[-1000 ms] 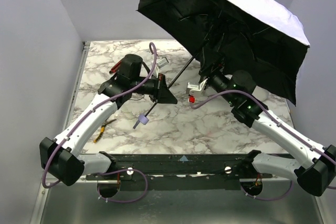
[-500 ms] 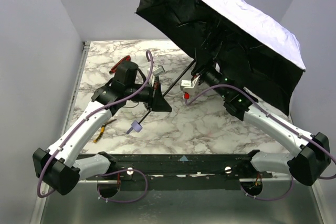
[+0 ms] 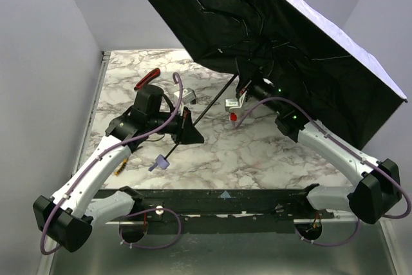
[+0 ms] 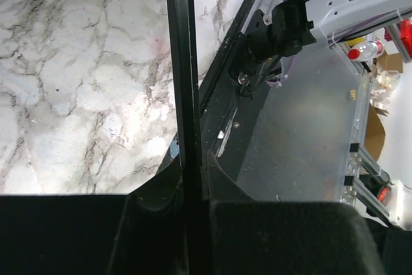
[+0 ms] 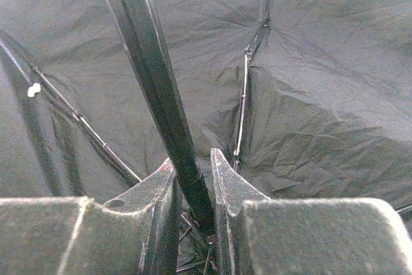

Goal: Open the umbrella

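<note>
Well, the compact folding umbrella (image 3: 302,43), pale lavender-cream outside with black lining and ribs, hangs over the far right of the white marble-patterned table (image 3: 219,152). Its canopy is spread wide and tilted, with the lining facing me. Its thin black shaft (image 3: 212,98) slants down toward my left side and ends in the small lavender handle (image 3: 158,163), which is off the tabletop.

My left gripper (image 3: 185,130) is clenched on the lower shaft just above the handle. In the left wrist view the shaft (image 4: 183,82) runs straight down between my fingers with no gap. My right gripper (image 3: 243,88) is up under the canopy. There my two fingers (image 5: 164,191) are closing on either side of the shaft (image 5: 151,75), not yet grasping it where the ribs gather.

I judge the opening stroke to be at or near its end. The ribs look stretched, but I cannot see whether the slider has latched. The next move probably calls for a last firm push up the shaft with my right while my left holds steady. After that I should ease off carefully, in case the canopy springs back.

A red-handled cutter (image 3: 147,78) lies at the far left of the table, well apart. I can read no brand, label or writing anywhere.
</note>
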`<state>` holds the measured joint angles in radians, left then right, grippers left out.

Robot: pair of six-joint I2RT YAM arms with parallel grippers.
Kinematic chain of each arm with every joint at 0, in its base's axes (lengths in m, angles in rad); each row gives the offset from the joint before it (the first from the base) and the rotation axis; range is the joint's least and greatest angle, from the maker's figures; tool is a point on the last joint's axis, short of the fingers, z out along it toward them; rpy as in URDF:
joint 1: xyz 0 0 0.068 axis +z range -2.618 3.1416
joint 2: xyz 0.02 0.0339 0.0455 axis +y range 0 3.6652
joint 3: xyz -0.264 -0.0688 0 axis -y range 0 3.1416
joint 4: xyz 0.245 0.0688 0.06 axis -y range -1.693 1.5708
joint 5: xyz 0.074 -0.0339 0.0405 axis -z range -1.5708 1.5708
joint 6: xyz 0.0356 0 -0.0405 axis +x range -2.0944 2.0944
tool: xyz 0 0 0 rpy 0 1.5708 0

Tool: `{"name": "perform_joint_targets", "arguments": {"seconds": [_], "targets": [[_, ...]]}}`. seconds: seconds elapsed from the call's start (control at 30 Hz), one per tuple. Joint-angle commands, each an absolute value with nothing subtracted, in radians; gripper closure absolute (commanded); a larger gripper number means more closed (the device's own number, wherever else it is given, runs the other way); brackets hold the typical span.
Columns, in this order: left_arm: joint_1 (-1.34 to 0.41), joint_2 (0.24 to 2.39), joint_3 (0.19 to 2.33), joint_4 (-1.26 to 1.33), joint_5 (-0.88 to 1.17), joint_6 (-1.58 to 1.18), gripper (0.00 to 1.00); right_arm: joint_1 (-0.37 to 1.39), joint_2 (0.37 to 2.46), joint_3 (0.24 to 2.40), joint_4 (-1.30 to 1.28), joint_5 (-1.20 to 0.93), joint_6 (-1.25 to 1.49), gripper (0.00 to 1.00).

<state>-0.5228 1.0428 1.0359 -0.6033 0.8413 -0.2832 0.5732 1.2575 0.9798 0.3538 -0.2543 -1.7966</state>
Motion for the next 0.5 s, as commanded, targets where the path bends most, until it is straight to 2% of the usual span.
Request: {"name": "perform_joint_targets", "arguments": {"seconds": [0.0,0.47], "targets": [[-0.527,0.952,0.981,-0.675,0.920,-0.207,1.00,0.441,1.291,1.042,0.431,-0.137,-1.787,0.77],[-0.512,0.923,0.924,-0.666,0.896,-0.179,1.00,0.304,1.436,1.237,0.510,-0.147,-1.800,0.78]]}}
